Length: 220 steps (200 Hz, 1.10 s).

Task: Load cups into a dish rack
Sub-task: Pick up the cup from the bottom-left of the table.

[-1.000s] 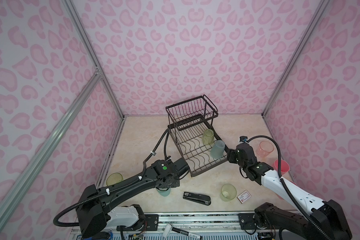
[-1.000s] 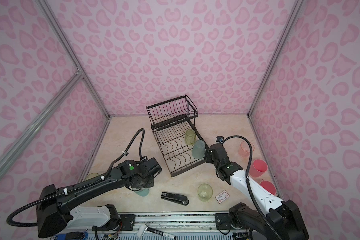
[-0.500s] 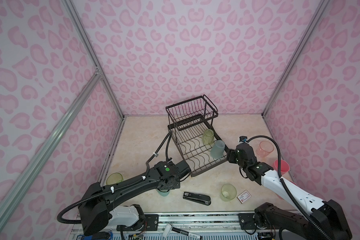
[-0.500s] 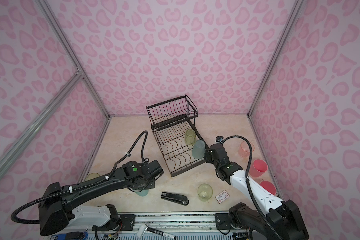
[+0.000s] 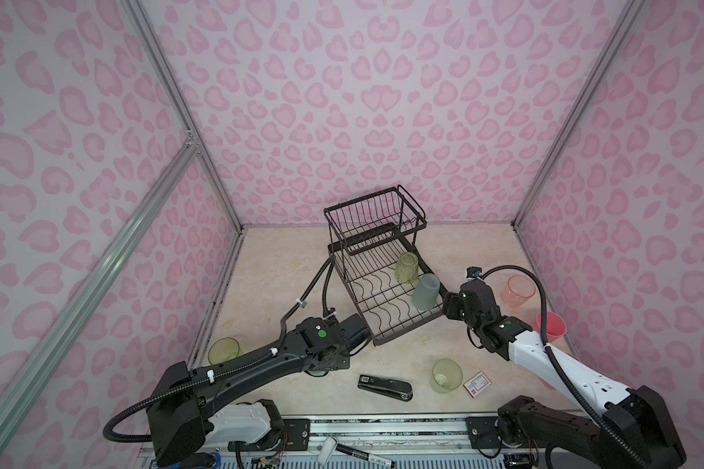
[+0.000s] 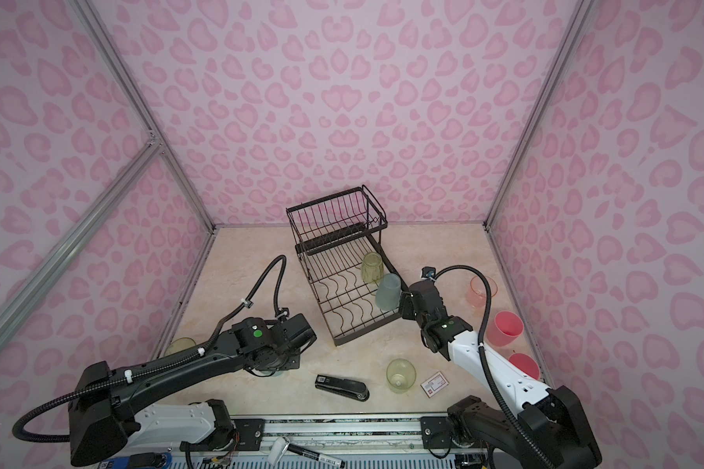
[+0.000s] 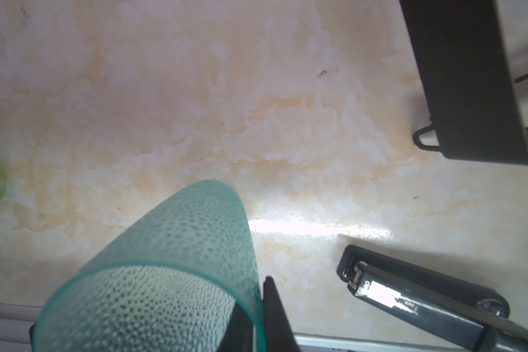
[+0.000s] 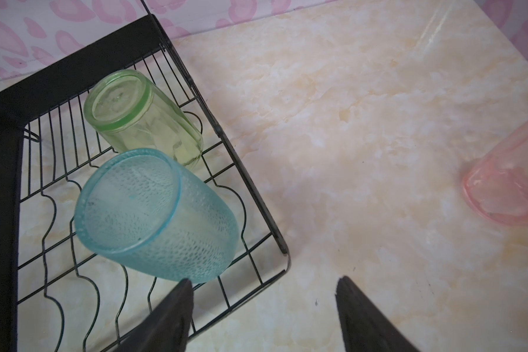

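Open table (image 5: 285, 268) is found at the dish rack's (image 5: 410, 327) nine o'clock; six and five o'clock are blocked by stapler (image 5: 385, 388) and yellow-green cup (image 5: 447, 375).

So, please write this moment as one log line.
left gripper: shut on teal cup rim | right gripper: open near dish rack | in rack: yellow-green cup, blue cup, upside down

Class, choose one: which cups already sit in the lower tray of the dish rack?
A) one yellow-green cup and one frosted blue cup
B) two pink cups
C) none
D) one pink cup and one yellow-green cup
A: the right wrist view shows the yellow-green cup and the frosted blue cup resting base up on the lower wires of the dish rack.
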Available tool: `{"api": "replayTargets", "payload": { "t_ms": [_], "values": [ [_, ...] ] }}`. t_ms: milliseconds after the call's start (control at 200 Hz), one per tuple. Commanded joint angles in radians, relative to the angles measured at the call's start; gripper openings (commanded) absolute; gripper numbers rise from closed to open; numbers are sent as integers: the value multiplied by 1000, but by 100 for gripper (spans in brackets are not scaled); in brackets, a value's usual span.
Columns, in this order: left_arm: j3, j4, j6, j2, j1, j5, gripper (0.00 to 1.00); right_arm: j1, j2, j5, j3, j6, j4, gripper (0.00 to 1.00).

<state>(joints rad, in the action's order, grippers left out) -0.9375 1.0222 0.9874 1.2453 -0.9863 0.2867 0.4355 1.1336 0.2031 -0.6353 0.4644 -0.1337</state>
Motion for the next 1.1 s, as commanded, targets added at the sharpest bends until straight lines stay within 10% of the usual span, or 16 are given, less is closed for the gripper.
{"api": "replayTargets", "payload": {
  "t_ms": [0, 1095],
  "values": [
    [-25, -29, -33, -32, 0, 18, 6, -1, 5, -2, 7, 20, 24, 74],
    [33, -785, -94, -299, 289, -514, 4, 72, -211, -117, -151, 268, -157, 74]
  ]
}}
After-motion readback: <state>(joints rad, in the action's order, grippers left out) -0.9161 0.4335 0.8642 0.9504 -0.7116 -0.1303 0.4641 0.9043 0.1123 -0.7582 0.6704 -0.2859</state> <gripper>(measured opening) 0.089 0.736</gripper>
